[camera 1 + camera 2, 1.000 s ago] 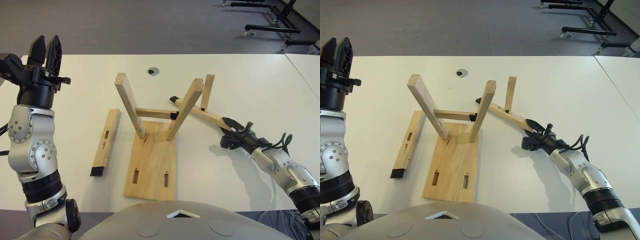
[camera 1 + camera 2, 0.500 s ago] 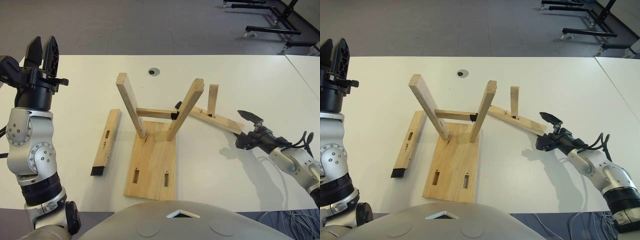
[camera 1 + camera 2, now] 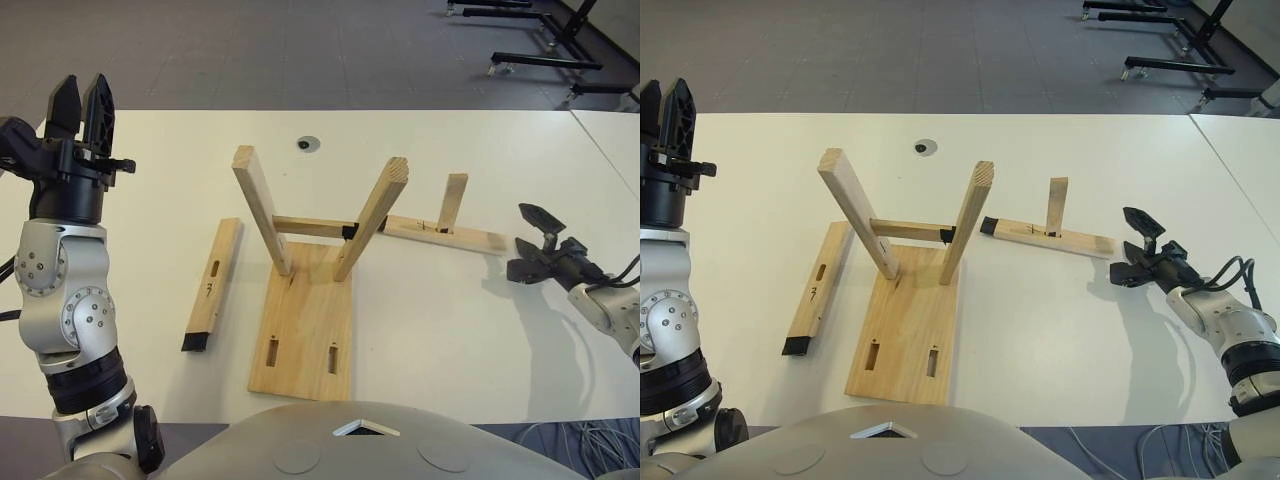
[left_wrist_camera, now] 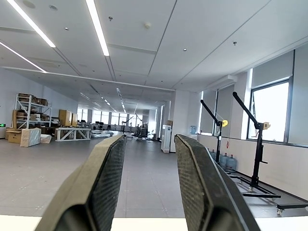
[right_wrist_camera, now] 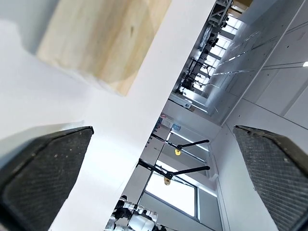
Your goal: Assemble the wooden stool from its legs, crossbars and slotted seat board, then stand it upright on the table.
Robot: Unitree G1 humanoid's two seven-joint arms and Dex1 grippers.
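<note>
Beyond leg (image 5: 103, 38), cropped in wrist view, right gripper (image 3: 520, 243) agape; left gripper (image 3: 84, 82) parted.

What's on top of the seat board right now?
Two splayed legs joined by a crossbar stand at the seat board's far end. Two near slots are empty; the leg ends hide whatever lies beneath them.

A round grommet (image 3: 307, 143) sits near the worktop's (image 3: 450, 335) far edge. Black wheeled frames (image 3: 545, 58) stand on the floor (image 3: 250, 50) beyond.
</note>
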